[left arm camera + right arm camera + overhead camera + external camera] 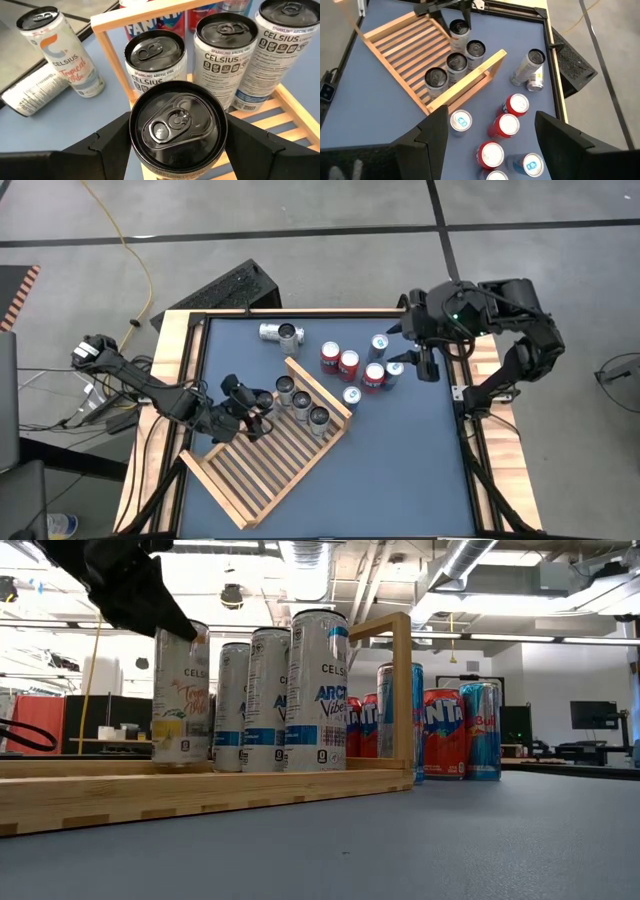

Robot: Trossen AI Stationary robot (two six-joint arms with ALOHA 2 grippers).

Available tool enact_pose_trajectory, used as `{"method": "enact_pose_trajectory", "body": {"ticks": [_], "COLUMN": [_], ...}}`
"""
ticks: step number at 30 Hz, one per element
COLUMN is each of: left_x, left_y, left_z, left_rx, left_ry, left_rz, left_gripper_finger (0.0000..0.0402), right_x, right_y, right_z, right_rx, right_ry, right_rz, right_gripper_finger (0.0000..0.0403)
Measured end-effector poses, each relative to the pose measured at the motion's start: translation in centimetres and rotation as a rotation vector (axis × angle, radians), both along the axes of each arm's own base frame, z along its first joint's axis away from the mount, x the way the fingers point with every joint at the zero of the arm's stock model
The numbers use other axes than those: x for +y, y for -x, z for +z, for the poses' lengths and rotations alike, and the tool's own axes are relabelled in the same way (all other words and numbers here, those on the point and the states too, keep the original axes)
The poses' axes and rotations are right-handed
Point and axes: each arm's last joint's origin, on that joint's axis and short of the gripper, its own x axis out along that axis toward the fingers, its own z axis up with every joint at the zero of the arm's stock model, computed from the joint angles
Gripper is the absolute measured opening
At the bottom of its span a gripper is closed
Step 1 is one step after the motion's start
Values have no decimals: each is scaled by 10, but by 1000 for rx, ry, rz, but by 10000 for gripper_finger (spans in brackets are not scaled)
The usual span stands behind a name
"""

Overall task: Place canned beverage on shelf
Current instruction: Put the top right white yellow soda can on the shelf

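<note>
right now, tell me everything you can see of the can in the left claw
The can is a slim white Celsius with a dark top and unopened pull tab. It stands upright on the wooden shelf, beside the end can of the row of three Celsius cans along the frame. The left claw is shut on its sides.

Twelve cans point(348, 365), one slatted wooden shelf point(255, 467).

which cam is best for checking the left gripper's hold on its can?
Left wrist view: the left gripper has a finger on each side of the can, lid fully visible. High view shows the gripper on the shelf only small. Low view shows the can's side, the near finger at its top. Right wrist view shows it distant.
</note>
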Motion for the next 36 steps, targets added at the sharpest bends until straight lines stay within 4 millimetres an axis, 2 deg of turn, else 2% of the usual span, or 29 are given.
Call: {"method": "enact_pose_trajectory", "body": {"ticks": [18, 28, 36], "left_x": [-4, -6, -6], "left_y": [-12, -14, -14], "left_z": [-12, -10, -11], "left_rx": [22, -6, 4], "left_ry": [-33, 8, 9], "left_rz": [17, -3, -5], "left_gripper_finger": [255, 294, 299], "right_x": [-4, -4, -4], "right_y": [0, 0, 0], "right_z": [0, 0, 0], "right_rx": [-5, -5, -5], "right_ry": [1, 0, -2], "right_rz": [-18, -18, -20], "right_gripper_finger": [260, 260, 260]}}
